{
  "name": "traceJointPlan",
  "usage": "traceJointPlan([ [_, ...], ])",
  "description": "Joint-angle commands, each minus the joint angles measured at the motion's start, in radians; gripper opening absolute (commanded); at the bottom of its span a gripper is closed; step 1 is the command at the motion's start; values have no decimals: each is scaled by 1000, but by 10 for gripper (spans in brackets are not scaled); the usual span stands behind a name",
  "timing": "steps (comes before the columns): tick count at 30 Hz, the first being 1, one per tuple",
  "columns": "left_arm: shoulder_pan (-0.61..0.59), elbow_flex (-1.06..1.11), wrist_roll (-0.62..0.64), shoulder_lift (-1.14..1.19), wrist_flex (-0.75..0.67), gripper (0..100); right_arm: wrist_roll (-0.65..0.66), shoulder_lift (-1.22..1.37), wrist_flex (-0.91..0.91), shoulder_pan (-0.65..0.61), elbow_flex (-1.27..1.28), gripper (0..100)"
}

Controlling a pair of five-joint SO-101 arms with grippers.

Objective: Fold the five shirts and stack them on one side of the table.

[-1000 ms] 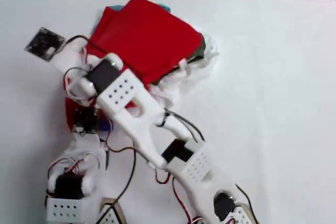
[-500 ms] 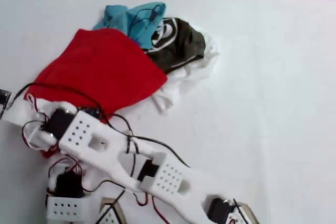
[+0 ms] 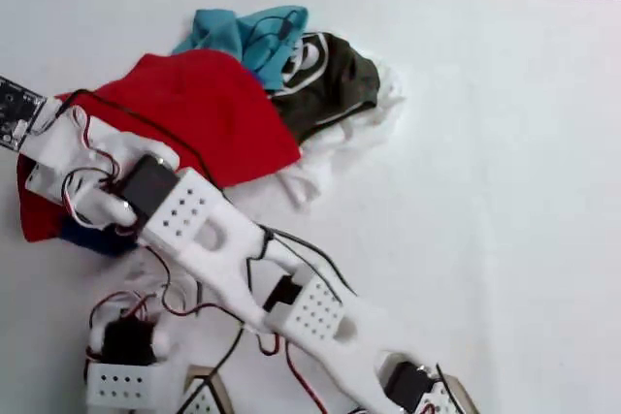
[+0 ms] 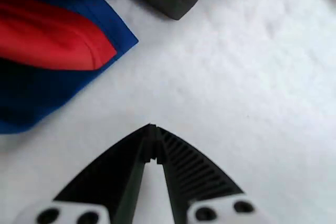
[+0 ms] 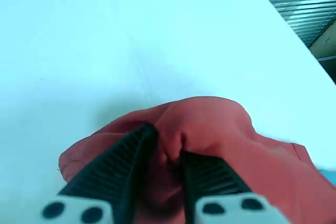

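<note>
A red shirt (image 3: 184, 113) lies spread at the table's left, its near left edge bunched. My right gripper (image 5: 168, 140) is shut on a fold of the red shirt (image 5: 210, 124); in the high view the right gripper (image 3: 44, 157) sits at the far left edge. A teal shirt (image 3: 247, 31), a dark printed shirt (image 3: 330, 75) and a white shirt (image 3: 335, 147) form a heap behind the red one. My left gripper (image 4: 152, 132) is shut and empty above bare table, beside a folded blue cloth (image 4: 47, 93) with red cloth (image 4: 47, 38) on it.
The right arm (image 3: 243, 269) stretches diagonally from the front across the left arm (image 3: 124, 346). The blue cloth (image 3: 92, 238) peeks out under it. The white table (image 3: 505, 191) has free room on its right half.
The right gripper has dragged the red shirt off the heap toward the left, uncovering the teal and dark shirts, then swung farther back along the left edge.
</note>
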Motion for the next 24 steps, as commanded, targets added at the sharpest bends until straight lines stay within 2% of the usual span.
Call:
traceJointPlan([
  [1,-6,18,-2,-14,2,27,0,-38,61,13,-60,142],
  [3,-6,18,-2,-14,2,27,0,-38,87,15,-61,227],
  [5,-6,18,-2,-14,2,27,5,-38,87,19,-71,265],
  [12,-6,18,-2,-14,2,27,5,-105,68,147,-218,265],
  [16,-6,18,-2,-14,2,27,2,-171,97,285,-235,265],
  [24,-2,18,-2,-14,2,27,-2,-145,490,604,-219,265],
])
